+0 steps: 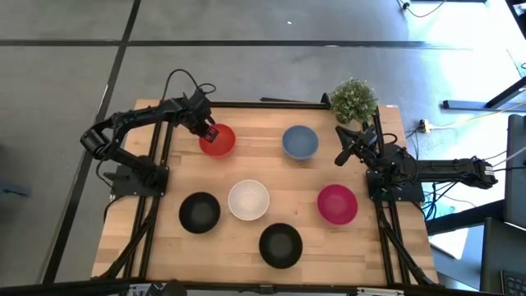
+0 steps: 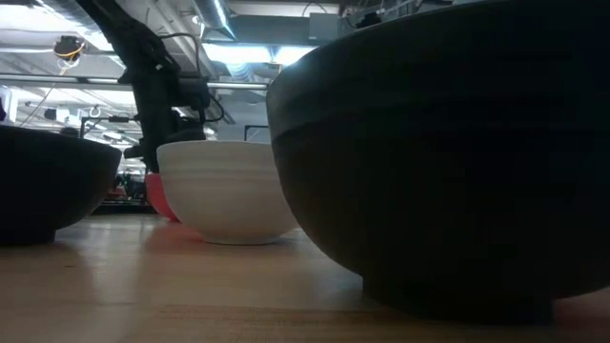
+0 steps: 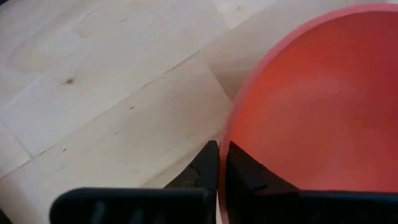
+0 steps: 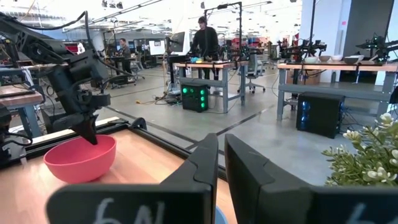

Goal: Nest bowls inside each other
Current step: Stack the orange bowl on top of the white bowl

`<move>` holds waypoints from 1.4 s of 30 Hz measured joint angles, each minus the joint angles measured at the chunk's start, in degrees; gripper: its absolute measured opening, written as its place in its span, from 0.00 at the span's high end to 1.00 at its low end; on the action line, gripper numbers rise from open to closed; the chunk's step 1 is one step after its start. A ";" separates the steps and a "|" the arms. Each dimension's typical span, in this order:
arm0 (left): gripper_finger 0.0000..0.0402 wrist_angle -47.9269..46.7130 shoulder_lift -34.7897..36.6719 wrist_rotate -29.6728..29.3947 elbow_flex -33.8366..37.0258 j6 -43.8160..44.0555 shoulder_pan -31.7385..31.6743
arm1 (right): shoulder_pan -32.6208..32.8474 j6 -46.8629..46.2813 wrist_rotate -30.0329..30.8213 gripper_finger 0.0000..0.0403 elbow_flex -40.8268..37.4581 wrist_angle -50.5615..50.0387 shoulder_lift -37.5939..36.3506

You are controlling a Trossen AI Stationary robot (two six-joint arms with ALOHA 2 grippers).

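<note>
Six bowls stand on the wooden table: red far left, blue far right, white in the middle, magenta to the right, and two black ones nearer. My left gripper is shut on the red bowl's rim at its far-left side. My right gripper is shut and hovers just right of the blue bowl, touching nothing. In the low view the white bowl hides most of the red bowl. My left gripper pinches the red bowl's rim between its two fingers, one finger outside the wall and one inside. The fingers come from above, slanting down from the far-left side. In the right wrist view the bowl sits upright on the table.
A small green potted plant stands at the far right corner, just beyond my right gripper. Bare wood lies between the bowls and along the table's left edge. People stand far off in the room behind.
</note>
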State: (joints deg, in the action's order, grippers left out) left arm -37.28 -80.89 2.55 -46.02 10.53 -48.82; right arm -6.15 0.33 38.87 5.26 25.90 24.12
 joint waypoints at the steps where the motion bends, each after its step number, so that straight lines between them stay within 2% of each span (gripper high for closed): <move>1: 0.99 0.00 -0.02 1.82 0.00 0.28 -0.32 | 0.01 -0.03 0.01 0.92 0.01 -0.01 0.00; 5: 0.99 -0.92 -0.06 7.84 -1.20 0.33 -0.88 | 0.02 0.01 0.02 0.92 0.01 -0.03 0.00; 11: 0.99 -5.79 -0.06 10.41 -8.30 -0.06 1.20 | 0.00 0.05 0.02 0.92 0.01 -0.19 0.00; 17: 1.00 -11.67 -0.05 16.40 -18.52 -0.07 8.53 | 0.01 0.16 0.02 0.92 0.01 -0.58 0.02; 22: 1.00 -18.91 -0.39 16.44 -24.41 2.51 17.74 | 0.02 0.16 0.02 0.92 0.01 -0.56 0.02; 26: 1.00 -21.79 -0.38 15.75 -26.18 6.30 24.92 | 0.01 0.16 0.02 0.92 0.01 -0.55 0.02; 33: 1.00 -17.70 -1.78 14.92 -26.38 12.33 36.31 | 0.00 0.16 0.03 0.92 0.01 -0.52 0.02; 38: 1.00 -15.42 -5.14 11.75 -26.40 16.07 41.08 | 0.02 -0.01 0.02 0.92 0.01 -0.47 0.00; 42: 1.00 -10.07 -9.24 11.67 -26.38 16.88 43.15 | 0.00 -0.10 0.02 0.92 0.01 -0.34 0.02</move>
State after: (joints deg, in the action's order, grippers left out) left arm -47.34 -90.12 14.21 -72.40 27.40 -5.68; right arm -6.15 0.23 38.89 5.28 25.56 24.14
